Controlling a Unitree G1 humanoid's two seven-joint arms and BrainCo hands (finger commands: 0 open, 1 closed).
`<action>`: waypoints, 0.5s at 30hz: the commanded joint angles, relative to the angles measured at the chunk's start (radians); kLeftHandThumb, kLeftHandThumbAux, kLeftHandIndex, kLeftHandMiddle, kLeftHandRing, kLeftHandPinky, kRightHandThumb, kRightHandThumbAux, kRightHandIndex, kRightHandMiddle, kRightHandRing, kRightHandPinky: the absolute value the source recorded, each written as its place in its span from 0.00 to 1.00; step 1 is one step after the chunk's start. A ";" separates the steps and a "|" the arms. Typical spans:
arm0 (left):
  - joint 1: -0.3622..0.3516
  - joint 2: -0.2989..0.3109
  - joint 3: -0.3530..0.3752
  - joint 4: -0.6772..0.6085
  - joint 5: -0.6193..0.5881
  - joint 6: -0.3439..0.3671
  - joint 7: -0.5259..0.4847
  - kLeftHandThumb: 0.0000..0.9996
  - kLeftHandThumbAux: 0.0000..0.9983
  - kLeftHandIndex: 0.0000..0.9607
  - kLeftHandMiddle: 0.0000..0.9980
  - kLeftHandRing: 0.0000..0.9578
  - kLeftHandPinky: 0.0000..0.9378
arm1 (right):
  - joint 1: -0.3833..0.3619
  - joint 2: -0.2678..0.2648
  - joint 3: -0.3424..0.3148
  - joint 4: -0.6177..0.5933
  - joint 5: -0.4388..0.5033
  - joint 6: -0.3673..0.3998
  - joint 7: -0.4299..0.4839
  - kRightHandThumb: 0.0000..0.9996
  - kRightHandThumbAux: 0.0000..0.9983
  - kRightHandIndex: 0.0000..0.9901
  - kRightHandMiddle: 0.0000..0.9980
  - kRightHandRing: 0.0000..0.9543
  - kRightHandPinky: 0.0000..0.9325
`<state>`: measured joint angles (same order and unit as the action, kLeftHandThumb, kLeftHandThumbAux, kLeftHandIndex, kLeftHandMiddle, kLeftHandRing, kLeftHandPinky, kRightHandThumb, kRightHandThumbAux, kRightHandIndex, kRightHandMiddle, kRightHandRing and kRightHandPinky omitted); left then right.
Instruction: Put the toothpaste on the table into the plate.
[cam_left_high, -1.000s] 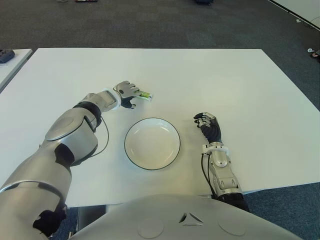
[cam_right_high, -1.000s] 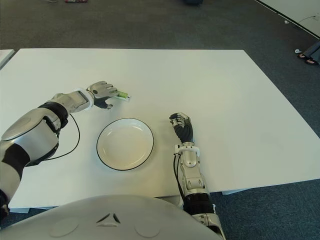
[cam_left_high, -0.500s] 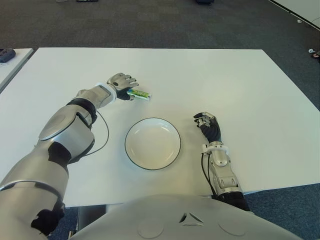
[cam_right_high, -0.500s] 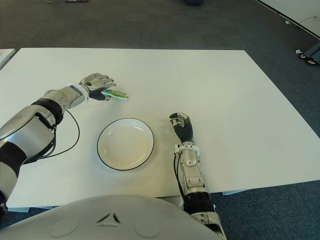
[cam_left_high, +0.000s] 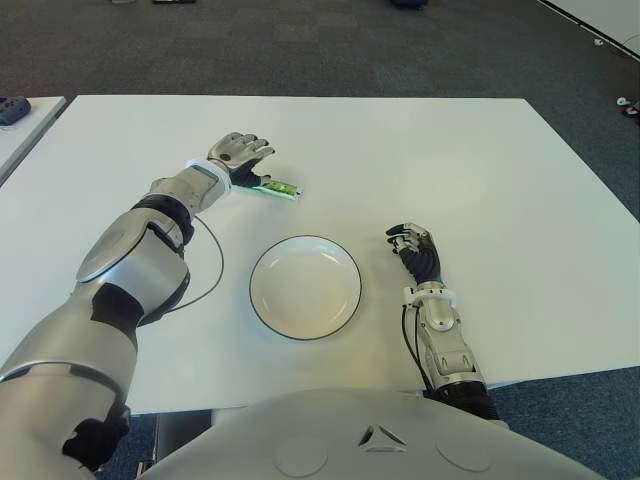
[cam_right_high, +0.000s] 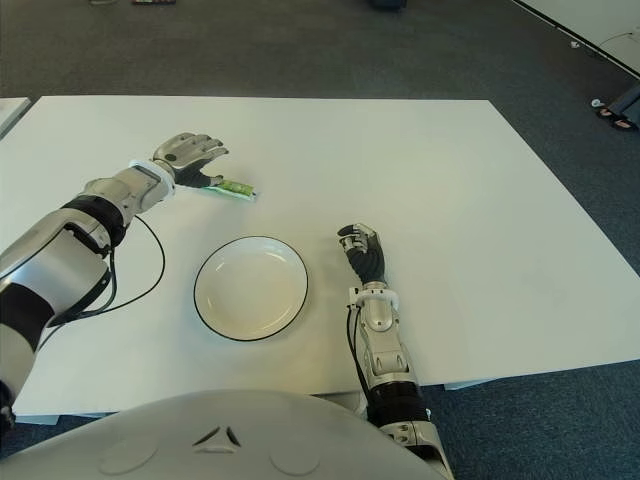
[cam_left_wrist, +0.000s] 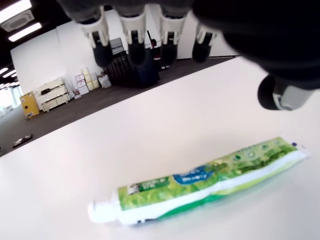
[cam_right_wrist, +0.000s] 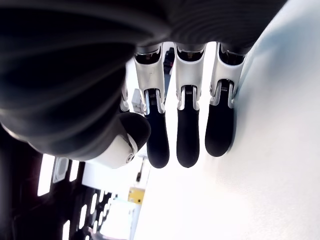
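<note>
Left hand (cam_left_high: 238, 152), silver w/ dark fingertips, hovers just beside the green-and-white toothpaste tube (cam_left_high: 277, 187), on the far-left side of it. Fingers (cam_left_wrist: 134, 37) are spread wide & hold nothing; the wrist view shows them clear above the tube, thumb off to one side, no contact anywhere. So no grasp yet.

The tube lies flat on the white table (cam_left_high: 450, 150), white cap end toward the hand, crimped end away. Rel. to the round white plate w/ dark rim (cam_left_high: 304, 286): tube sits beyond the plate's far-left edge, near but apart, not touching the rim. Plate holds nothing.

Right hand (cam_left_high: 416, 250) shows just right of the plate, idle; its wrist view has the fingers relaxed, slightly bent, nothing in them, tips close to the tabletop.

Progress, as I judge it: early. Hand is at the tube but the pick hasn't happened. Nothing of the task proper is done. Left to do: drop the hand over the tube, close the fingers round its body, lift, carry the short way toward the plate centre, release inside the rim. Tube is thin & flat on a smooth top, so getting fingertips under it is prob. the tricky bit; it may slide rather than lift.
</note>
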<state>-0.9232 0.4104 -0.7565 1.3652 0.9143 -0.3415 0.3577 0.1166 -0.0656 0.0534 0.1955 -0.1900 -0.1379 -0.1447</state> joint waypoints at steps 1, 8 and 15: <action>0.011 -0.016 0.047 0.004 -0.048 0.021 -0.049 0.49 0.23 0.00 0.00 0.00 0.01 | 0.002 0.000 -0.005 0.017 0.007 0.009 0.007 0.71 0.74 0.42 0.43 0.44 0.48; 0.027 -0.031 0.112 0.004 -0.114 0.029 -0.113 0.49 0.22 0.00 0.00 0.00 0.01 | 0.003 0.001 -0.008 0.016 0.007 0.006 0.004 0.71 0.74 0.42 0.43 0.45 0.50; 0.038 -0.044 0.155 0.005 -0.158 0.052 -0.210 0.49 0.22 0.00 0.00 0.00 0.03 | 0.001 0.002 -0.010 0.017 0.007 0.012 0.003 0.71 0.74 0.42 0.43 0.44 0.49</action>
<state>-0.9130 0.3789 -0.6215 1.3660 0.7821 -0.3078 0.2030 0.1167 -0.0640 0.0482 0.1955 -0.1874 -0.1388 -0.1447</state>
